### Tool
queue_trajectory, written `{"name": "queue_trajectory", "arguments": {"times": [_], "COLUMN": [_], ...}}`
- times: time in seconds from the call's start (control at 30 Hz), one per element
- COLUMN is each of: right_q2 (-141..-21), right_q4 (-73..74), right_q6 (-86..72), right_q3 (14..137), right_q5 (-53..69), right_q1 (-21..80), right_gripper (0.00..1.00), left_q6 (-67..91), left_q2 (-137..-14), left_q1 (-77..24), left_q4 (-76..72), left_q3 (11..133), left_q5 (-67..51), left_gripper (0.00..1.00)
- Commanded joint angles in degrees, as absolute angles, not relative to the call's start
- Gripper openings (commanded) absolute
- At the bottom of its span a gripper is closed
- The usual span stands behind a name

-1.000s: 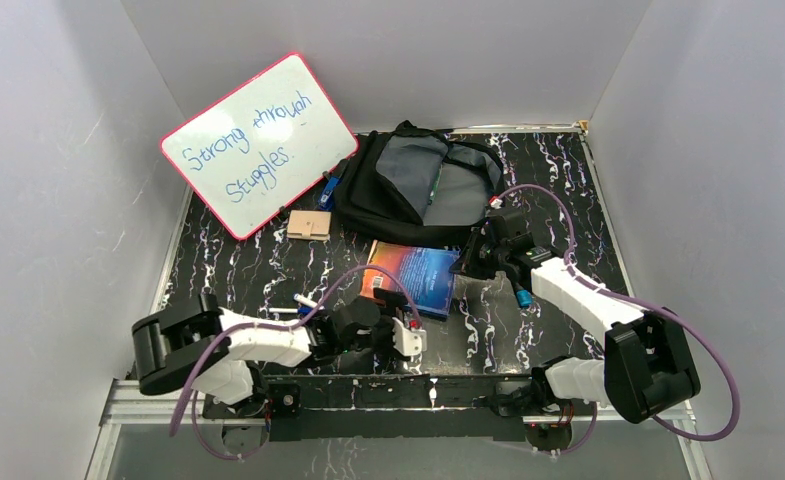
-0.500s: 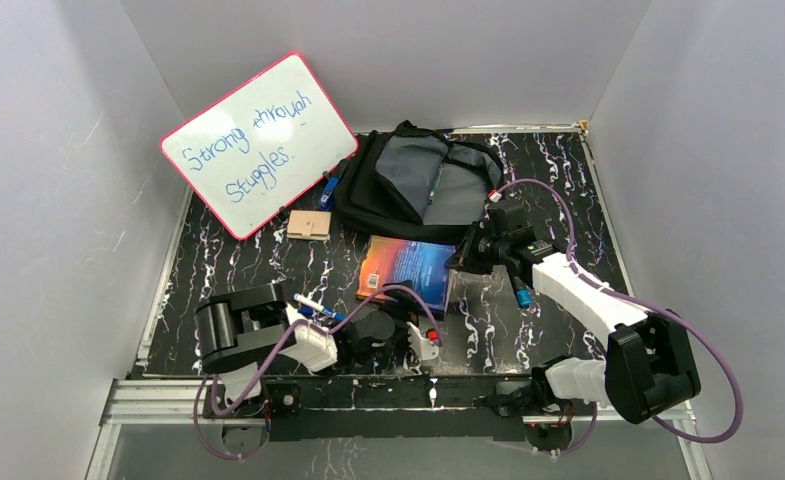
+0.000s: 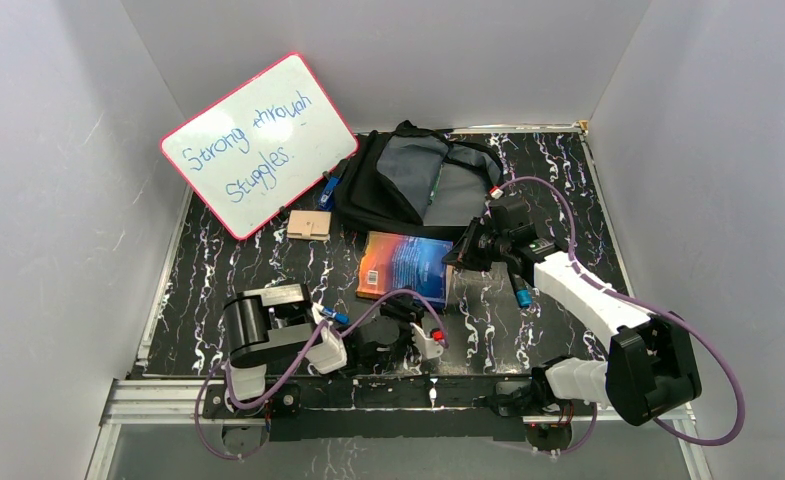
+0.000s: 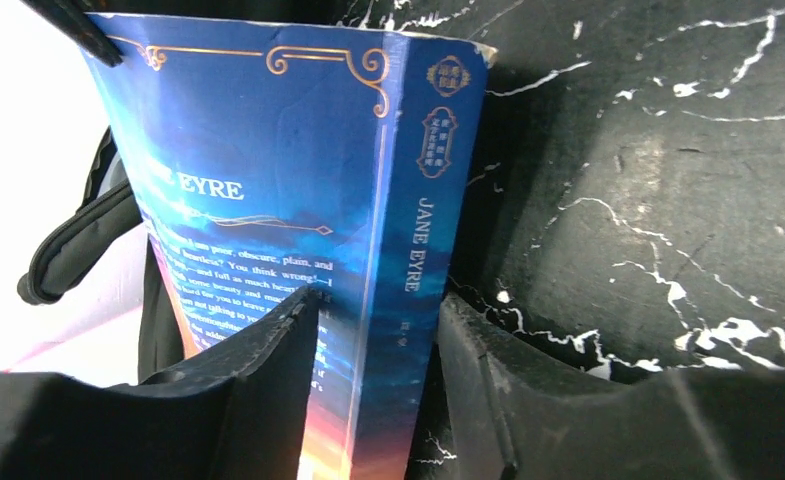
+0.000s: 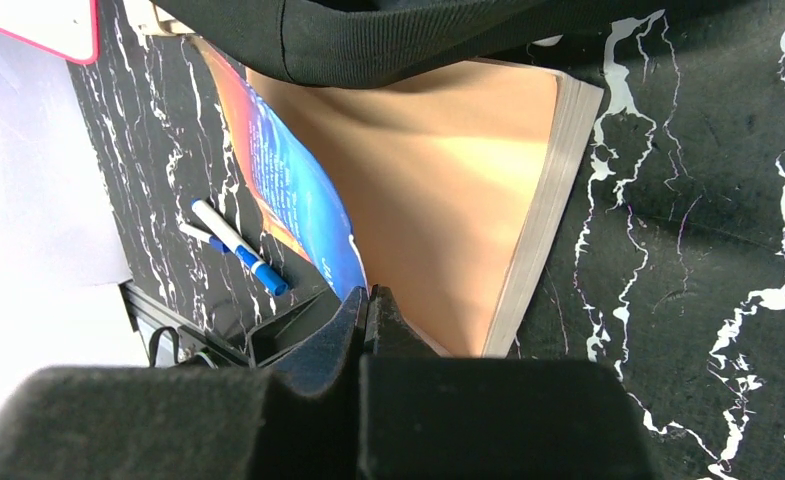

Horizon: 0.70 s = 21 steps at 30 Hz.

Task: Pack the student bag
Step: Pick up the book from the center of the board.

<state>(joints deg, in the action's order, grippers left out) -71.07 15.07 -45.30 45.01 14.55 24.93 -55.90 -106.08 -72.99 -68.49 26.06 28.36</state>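
The student bag (image 3: 418, 185), black with grey lining, lies open at the back of the table; its strap (image 5: 398, 40) crosses the top of the right wrist view. In front of it lies a blue "Jane Eyre" book (image 3: 406, 265). My right gripper (image 3: 460, 258) is shut on the book's cover (image 5: 298, 190), holding it raised off the tan page block (image 5: 448, 180). Down at the near edge, my left gripper (image 3: 420, 335) straddles the book's spine (image 4: 418, 230). Its jaws stand on either side of the spine, with a dark gap showing beside the right finger (image 4: 488, 370).
A pink-framed whiteboard (image 3: 258, 140) leans at the back left. A small tan notebook (image 3: 308, 224) lies in front of it. A blue-capped pen (image 3: 330, 316) rests by the left arm, also seen as the pen (image 5: 238, 248). White walls close in three sides.
My left arm has swung right and brought its gripper onto the book's near spine edge, its jaws narrowing around it. The right gripper has drawn the cover slightly left and up.
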Motion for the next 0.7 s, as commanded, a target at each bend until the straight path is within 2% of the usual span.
{"name": "queue_trajectory", "arguments": {"times": [0.0,0.23,0.27,0.3,0.33,0.43,0.53,0.67], "right_q2": [-68.8,-68.5,-68.2,-67.9,-67.3,-64.6,-62.4,-59.6], "right_q4": [12.6,13.6,14.2,14.9,15.7,17.2,18.9,19.0], "right_q6": [-46.6,-45.0,-44.6,-44.2,-43.7,-43.0,-42.8,-44.7], "right_q3": [46.9,45.9,45.8,45.6,45.1,43.6,42.1,38.5], "right_q5": [15.7,12.9,11.6,10.1,8.5,3.1,0.4,1.6], "right_q1": [25.2,25.2,25.1,25.1,25.1,24.8,24.6,24.3], "right_gripper": [0.0,0.0,0.03,0.12,0.27,0.54,0.69,0.81], "left_q6": [-55.6,-56.1,-56.0,-55.8,-55.7,-55.1,-54.5,-53.4], "left_q2": [-107.4,-107.9,-107.8,-107.6,-107.4,-107.0,-106.4,-104.8], "left_q1": [-73.2,-73.2,-73.2,-73.2,-73.2,-73.2,-73.3,-74.5], "left_q4": [-73.1,-75.1,-75.2,-75.4,-75.4,-75.7,-75.9,-75.9], "left_q3": [27.2,27.0,27.0,26.9,26.8,26.6,26.5,26.1], "left_q5": [30.8,31.3,31.3,31.4,31.5,31.5,31.5,32.4], "left_gripper": [0.39,0.14,0.12,0.09,0.07,0.03,0.0,0.0]}}
